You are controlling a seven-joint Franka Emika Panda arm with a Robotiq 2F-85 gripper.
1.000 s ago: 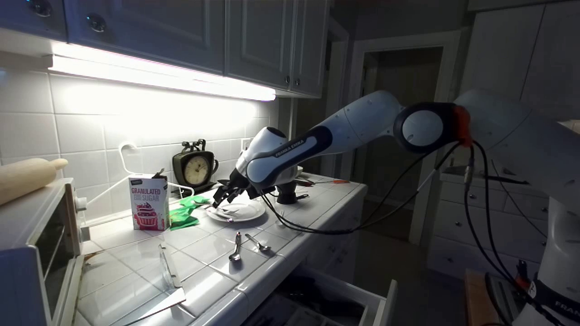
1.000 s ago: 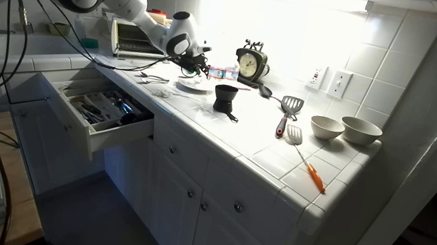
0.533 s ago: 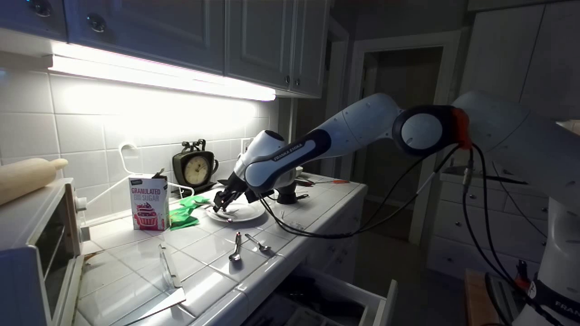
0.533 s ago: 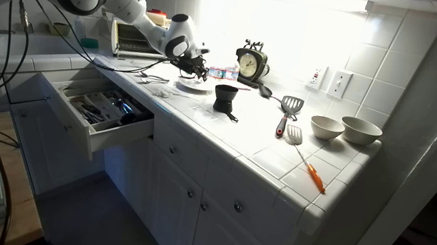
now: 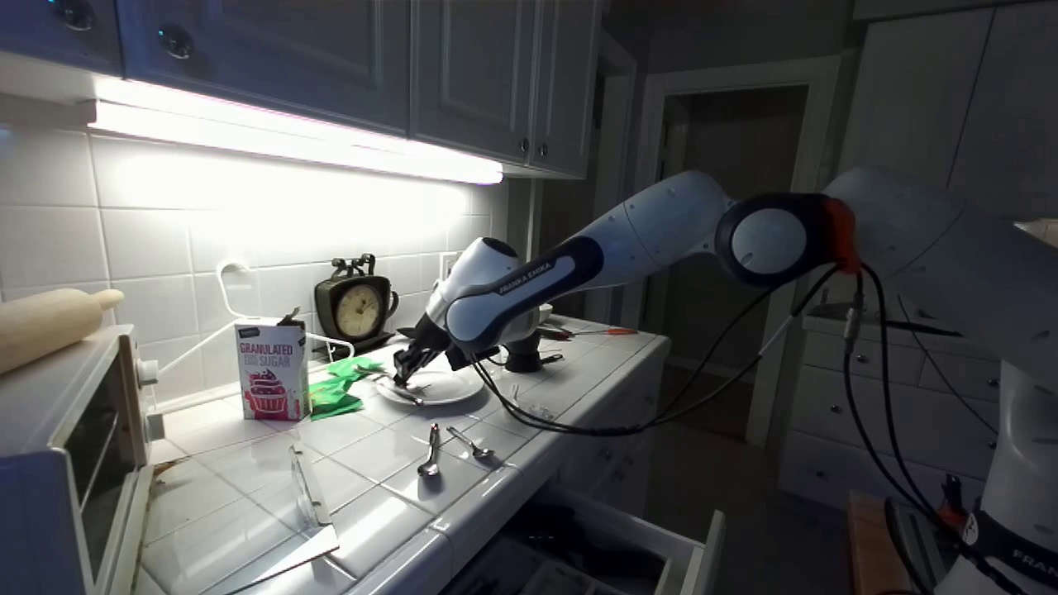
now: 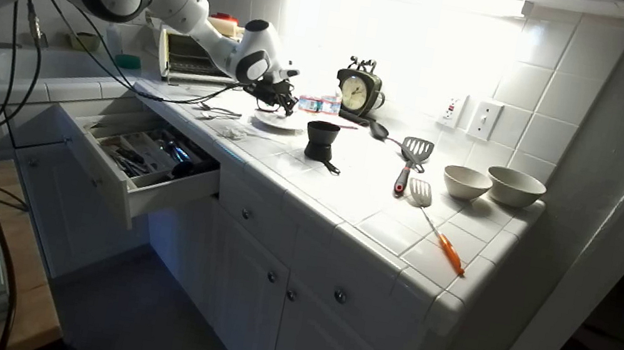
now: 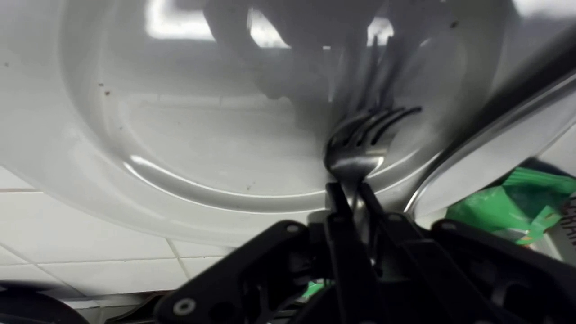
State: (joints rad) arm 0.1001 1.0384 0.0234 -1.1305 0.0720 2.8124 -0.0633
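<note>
My gripper is low over the white plate, its black fingers drawn together around the neck of a metal fork. The fork's tines point away from the fingers, above the plate's middle; whether they touch it I cannot tell. Its handle is mostly hidden between the fingers. In an exterior view the gripper tips are at the left side of the plate, where a slim metal utensil lies on the rim. A green bag is beside the plate in the wrist view.
A sugar box and a clock-like scale stand by the wall. Two spoons, one nearer, lie in front of the plate. A black double cup stands close by. Below, a cutlery drawer is pulled out.
My gripper has come down slightly to the plate and its spread fingers have closed around the fork. The other objects on the counter look the same.
</note>
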